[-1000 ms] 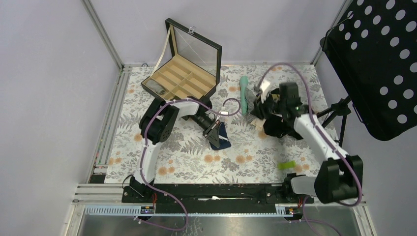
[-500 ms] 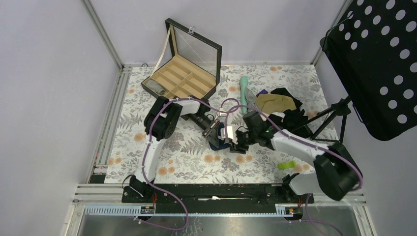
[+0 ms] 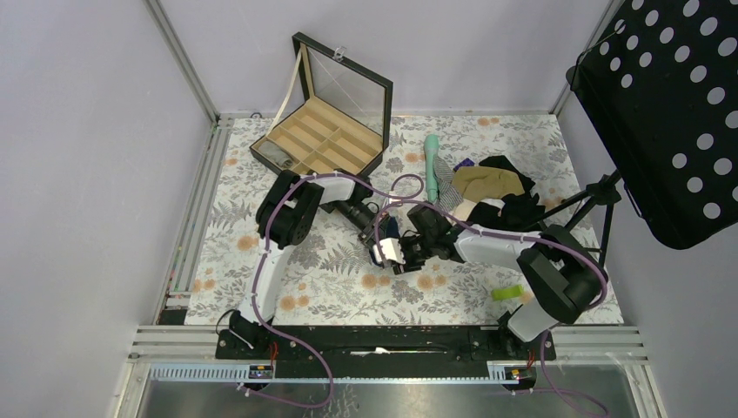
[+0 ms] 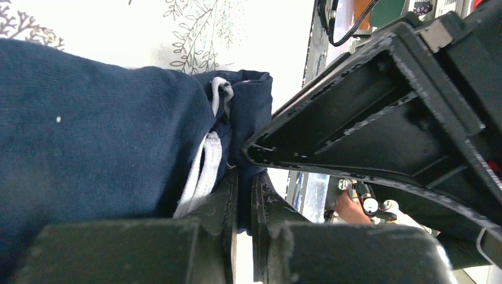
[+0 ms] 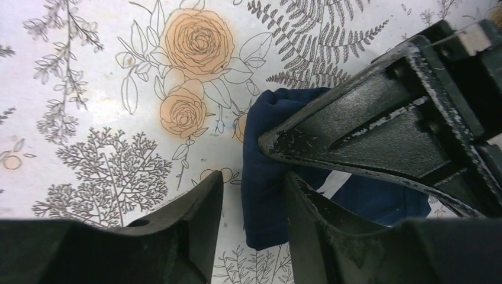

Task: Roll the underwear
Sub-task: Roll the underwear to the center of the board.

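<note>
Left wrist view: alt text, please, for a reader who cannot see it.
The left claw is shut on the folded navy underwear, whose white waistband edge shows. The right claw fills the right side, its tip at the cloth, over a floral table cover.

Navy underwear [image 4: 89, 130], white waistband showing, lies bunched in folds on the floral table [image 5: 89, 89].

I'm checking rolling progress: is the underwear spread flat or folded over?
Folded over: the underwear shows doubled navy layers with the white waistband tucked between them, pinched in the shut left gripper.
</note>
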Robot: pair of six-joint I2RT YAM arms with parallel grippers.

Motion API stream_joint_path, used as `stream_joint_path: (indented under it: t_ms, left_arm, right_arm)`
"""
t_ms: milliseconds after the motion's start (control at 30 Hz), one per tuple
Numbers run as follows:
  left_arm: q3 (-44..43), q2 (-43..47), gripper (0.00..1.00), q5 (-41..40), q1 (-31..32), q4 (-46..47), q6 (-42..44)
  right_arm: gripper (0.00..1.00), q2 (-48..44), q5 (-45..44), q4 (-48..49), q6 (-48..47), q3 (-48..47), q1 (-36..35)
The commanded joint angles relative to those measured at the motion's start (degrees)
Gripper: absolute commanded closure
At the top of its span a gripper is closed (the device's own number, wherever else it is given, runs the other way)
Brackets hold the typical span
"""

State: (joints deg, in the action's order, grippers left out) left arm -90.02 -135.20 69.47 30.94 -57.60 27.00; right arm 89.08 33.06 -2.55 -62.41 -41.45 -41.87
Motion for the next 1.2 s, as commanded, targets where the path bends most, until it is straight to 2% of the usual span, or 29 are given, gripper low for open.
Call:
stream_joint_path:
  t_ms: [0, 67, 133, 233, 400, 633, 733, 900, 1000, 1167]
  left_arm:
    - [-1.5, -2.6, 0.98, -7.7, -0.1, 3.4, 1.6]
    - [-2.2, -1.9, 0.95, -8.1, -0.5, 3.4, 1.4]
    - [-3.3, 0.0, 0.85, -9.4, -0.9, 4.1, 0.2]
    - [-4.1, 6.1, 0.76, -10.7, -2.1, 8.9, -4.4]
    - [-3.6, 18.4, 0.6, -24.8, -5.5, 20.8, -13.5]
    - [-2.6, 31.4, 0.57, -37.8, -12.0, 24.9, -19.1]
    - [2.0, 38.9, 0.57, -43.0, -12.9, 30.6, -20.2]
    - [13.7, 54.3, 0.53, -54.5, -13.2, 45.8, -22.7]
    - [20.3, 63.3, 0.48, -55.6, -11.8, 53.0, -20.4]
    - [23.1, 69.4, 0.46, -49.2, -4.4, 48.7, -4.8]
  right_arm:
    - [0.57, 3.1, -2.4, -1.2, -7.5, -1.3, -1.3]
    - [0.69, 3.9, -1.8, -4.5, -9.3, -1.8, -1.4]
    - [0.83, 4.8, -0.6, -9.1, -8.9, -3.7, -1.4]
    - [0.93, 6.5, 0.3, -16.9, -7.1, -8.3, -1.4]
    - [0.95, 9.8, 2.2, -29.2, -8.1, -14.8, -1.5]
    - [0.94, 17.8, 2.8, -41.1, -6.0, -24.8, 0.5]
    - [0.94, 23.3, 4.3, -48.6, -4.8, -30.6, 1.5]
    - [0.94, 31.1, 8.3, -58.1, -4.2, -39.3, 3.1]
    - [0.94, 36.7, 9.8, -63.9, -3.8, -45.3, 4.2]
    - [0.93, 46.1, 10.1, -71.6, -2.3, -52.0, 7.7]
